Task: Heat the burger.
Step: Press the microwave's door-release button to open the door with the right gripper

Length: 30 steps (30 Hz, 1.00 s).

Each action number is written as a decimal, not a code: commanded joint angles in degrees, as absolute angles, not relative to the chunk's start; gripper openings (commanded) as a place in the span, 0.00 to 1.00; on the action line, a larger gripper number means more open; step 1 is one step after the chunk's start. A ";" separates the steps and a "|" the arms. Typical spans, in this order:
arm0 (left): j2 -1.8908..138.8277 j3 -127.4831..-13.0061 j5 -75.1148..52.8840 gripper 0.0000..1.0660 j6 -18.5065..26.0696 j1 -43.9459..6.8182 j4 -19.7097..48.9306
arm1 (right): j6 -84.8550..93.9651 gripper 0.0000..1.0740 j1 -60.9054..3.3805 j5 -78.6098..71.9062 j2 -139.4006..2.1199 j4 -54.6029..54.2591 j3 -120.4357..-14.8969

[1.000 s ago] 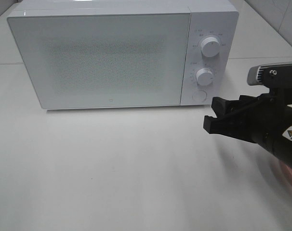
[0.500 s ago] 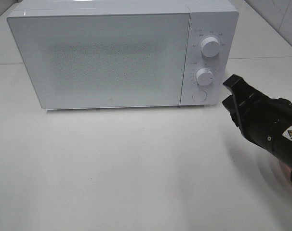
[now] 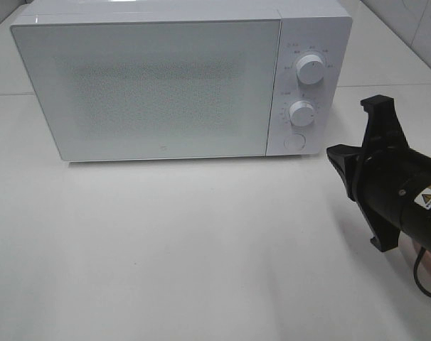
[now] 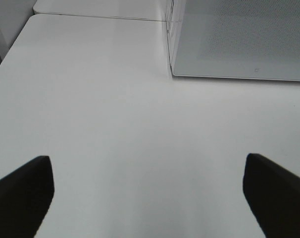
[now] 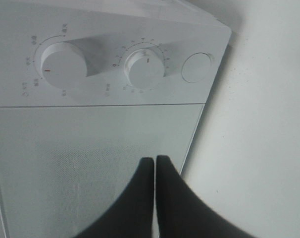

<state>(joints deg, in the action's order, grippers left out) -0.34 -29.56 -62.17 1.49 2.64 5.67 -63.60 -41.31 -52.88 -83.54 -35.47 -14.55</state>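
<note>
The microwave (image 3: 166, 85) stood on the white counter (image 3: 201, 249) with its door closed, and the burger showed in none of the views, so where it lay could not be told. The right claw (image 3: 334, 154) was pinched fully shut on nothing, its two fingers pressed into a single blunt tip that pointed at the control panel, near the round button (image 3: 294, 141) below the two knobs but not touching it. Shut like that it probably served as a poking tool, since the button looked like the door release. The left claw (image 4: 147, 158) hung spread wide over bare counter in front of the door's far corner, holding nothing, likely kept clear so the door could swing.
</note>
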 commanded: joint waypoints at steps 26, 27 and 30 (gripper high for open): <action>-1.26 -29.51 -61.25 0.90 1.20 2.64 6.02 | -81.47 0.00 -25.50 -50.76 -103.99 -16.62 -26.76; -1.26 -29.51 -61.25 0.90 1.20 2.64 6.02 | -81.47 0.00 -25.50 -50.76 -103.99 -16.62 -26.76; -1.26 -29.51 -61.25 0.90 1.20 2.64 6.02 | -81.42 0.00 -24.52 -50.42 -105.60 -16.04 -28.88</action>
